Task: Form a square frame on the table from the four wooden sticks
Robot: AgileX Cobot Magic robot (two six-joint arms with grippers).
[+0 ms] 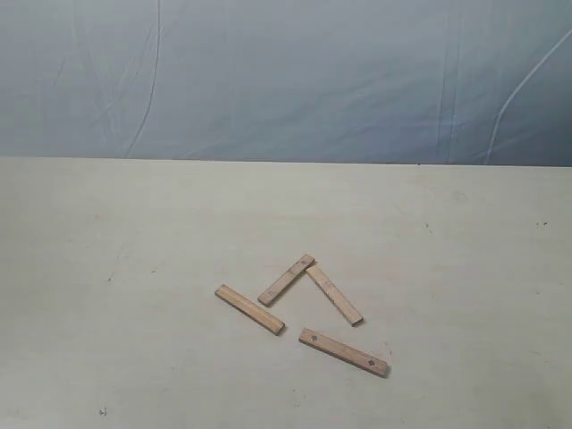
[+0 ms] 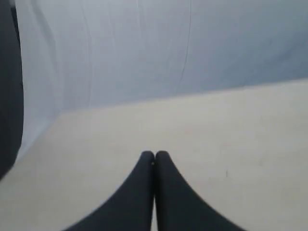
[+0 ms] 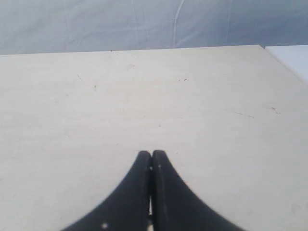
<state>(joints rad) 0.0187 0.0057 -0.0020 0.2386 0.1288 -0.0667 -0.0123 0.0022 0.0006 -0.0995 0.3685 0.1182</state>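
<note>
Four wooden sticks lie loose on the table [image 1: 107, 232] in the exterior view, just right of its middle and toward the near edge. One stick [image 1: 249, 309] lies at the left, slanting. A second [image 1: 286, 280] and a third [image 1: 334, 294] meet at their far ends like a tent. The fourth [image 1: 343, 352], with two dark holes, lies nearest. Neither arm appears in the exterior view. My left gripper [image 2: 154, 155] is shut with nothing in it, over bare table. My right gripper [image 3: 151, 154] is shut and empty too. No stick shows in either wrist view.
A blue-grey fabric backdrop [image 1: 286, 80] rises behind the table's far edge. The right wrist view shows the table's far corner [image 3: 260, 46]. A dark upright form [image 2: 8, 96] stands at one side of the left wrist view.
</note>
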